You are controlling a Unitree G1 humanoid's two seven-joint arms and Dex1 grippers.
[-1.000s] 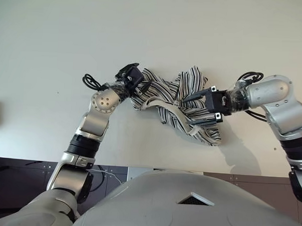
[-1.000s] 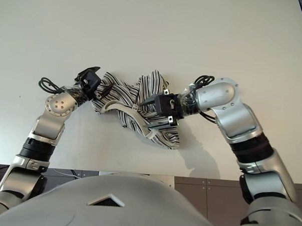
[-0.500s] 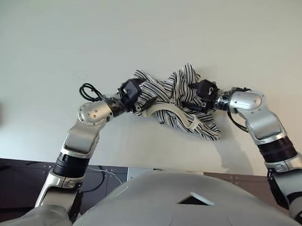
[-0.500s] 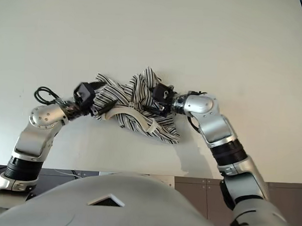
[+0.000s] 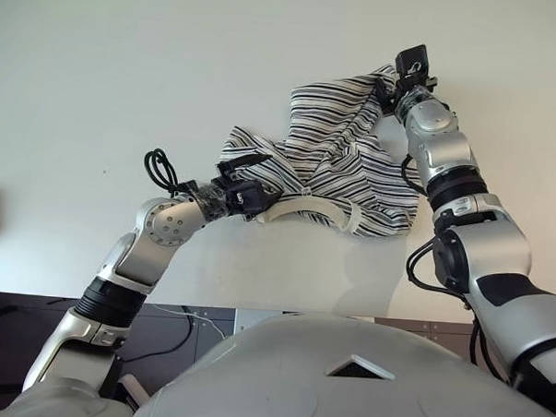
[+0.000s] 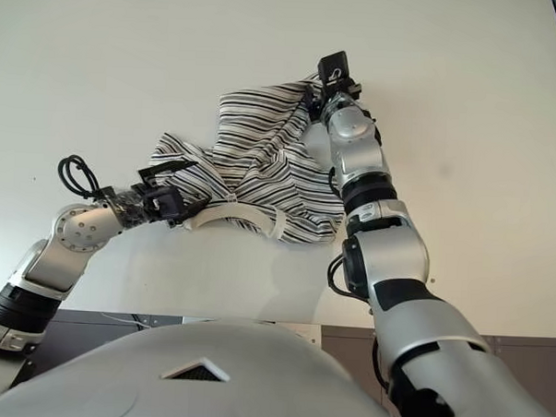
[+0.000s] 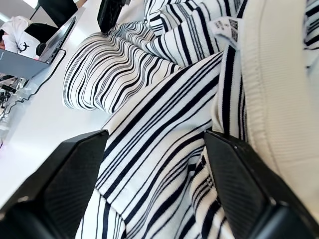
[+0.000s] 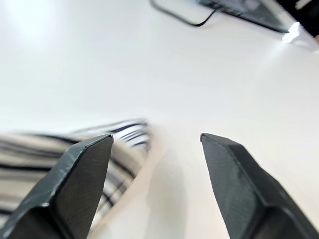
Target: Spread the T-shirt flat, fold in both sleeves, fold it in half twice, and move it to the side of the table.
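Note:
The black-and-white striped T-shirt (image 5: 326, 164) lies partly spread on the white table (image 5: 127, 73), with its cream collar band (image 5: 306, 205) toward me. My left gripper (image 5: 259, 185) rests at the shirt's near left part. Its fingers stand apart with striped cloth (image 7: 149, 74) bunched between them. My right gripper (image 5: 394, 89) is stretched to the far side, at the shirt's farthest corner. In the right wrist view its fingers (image 8: 79, 179) are spread, and a striped edge (image 8: 124, 137) lies on the table beside one of them.
The table's front edge (image 5: 71, 296) runs just below my left arm. Bare tabletop lies to the left, the far side and the right of the shirt. A dark cable and device (image 8: 239, 12) sit beyond the right gripper.
My right arm swung from the middle of the crumpled shirt to the far side, drawing that edge out. The left gripper shifted nearer, by the collar. The shirt went from a bunch to partly spread.

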